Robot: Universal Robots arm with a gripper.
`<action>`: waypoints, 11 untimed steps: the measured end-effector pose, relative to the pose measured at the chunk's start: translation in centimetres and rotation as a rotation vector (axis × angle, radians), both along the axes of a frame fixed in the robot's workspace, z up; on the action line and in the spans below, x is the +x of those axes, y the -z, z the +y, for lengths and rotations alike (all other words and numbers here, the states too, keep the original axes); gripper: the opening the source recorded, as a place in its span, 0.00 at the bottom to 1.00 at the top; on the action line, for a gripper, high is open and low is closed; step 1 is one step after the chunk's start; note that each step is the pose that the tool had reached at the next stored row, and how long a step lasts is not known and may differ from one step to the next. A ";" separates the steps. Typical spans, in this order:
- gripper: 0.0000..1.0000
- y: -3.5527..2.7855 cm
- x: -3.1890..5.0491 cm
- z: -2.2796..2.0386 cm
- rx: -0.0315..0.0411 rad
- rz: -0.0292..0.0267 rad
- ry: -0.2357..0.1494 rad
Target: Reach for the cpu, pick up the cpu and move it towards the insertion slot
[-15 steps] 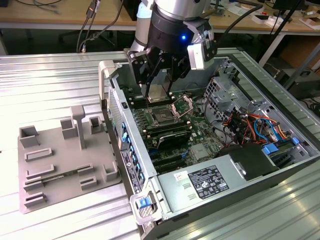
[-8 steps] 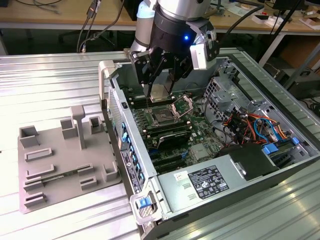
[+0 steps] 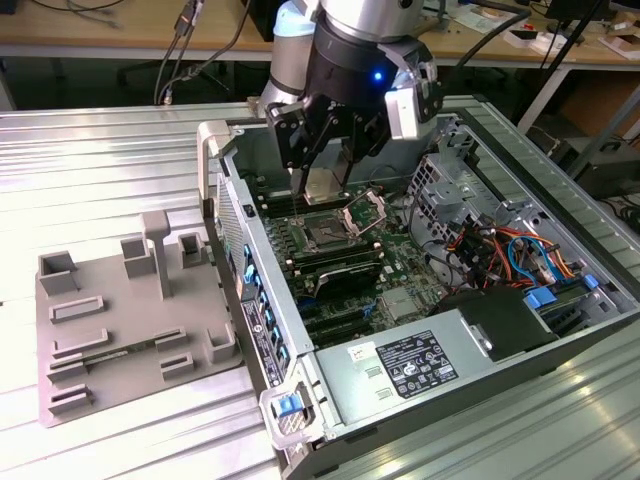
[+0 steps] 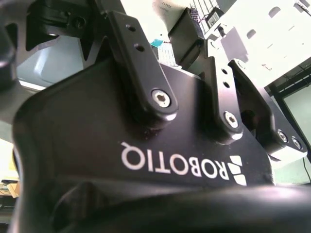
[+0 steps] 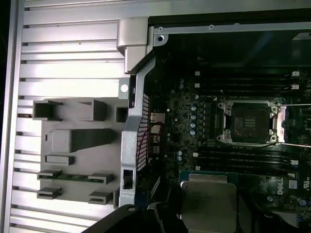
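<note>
My gripper (image 3: 327,178) hangs inside the open computer case, shut on the cpu (image 3: 326,186), a thin silvery square chip held by its edges. In the first wrist view the cpu (image 5: 209,203) shows its metal top and greenish rim. The insertion slot (image 3: 328,236) is a dark square socket on the green board, just below and slightly in front of the held chip. Its metal frame (image 3: 366,210) is hinged up and open. In the first wrist view the insertion slot (image 5: 250,122) is uncovered, a short way from the chip.
A grey plastic tray (image 3: 130,310) with raised frames lies on the ribbed metal table at the exterior view's left. The case wall (image 3: 240,250) stands between tray and board. Black memory slots (image 3: 345,275), a heatsink (image 3: 400,305), the power supply (image 3: 410,365) and a cabled drive cage (image 3: 500,250) surround the socket.
</note>
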State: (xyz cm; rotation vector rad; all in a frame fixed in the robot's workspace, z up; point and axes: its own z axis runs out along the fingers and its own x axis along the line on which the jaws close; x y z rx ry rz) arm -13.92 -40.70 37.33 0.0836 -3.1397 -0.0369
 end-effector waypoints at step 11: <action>0.55 0.36 0.44 0.00 0.0276 0.0001 0.000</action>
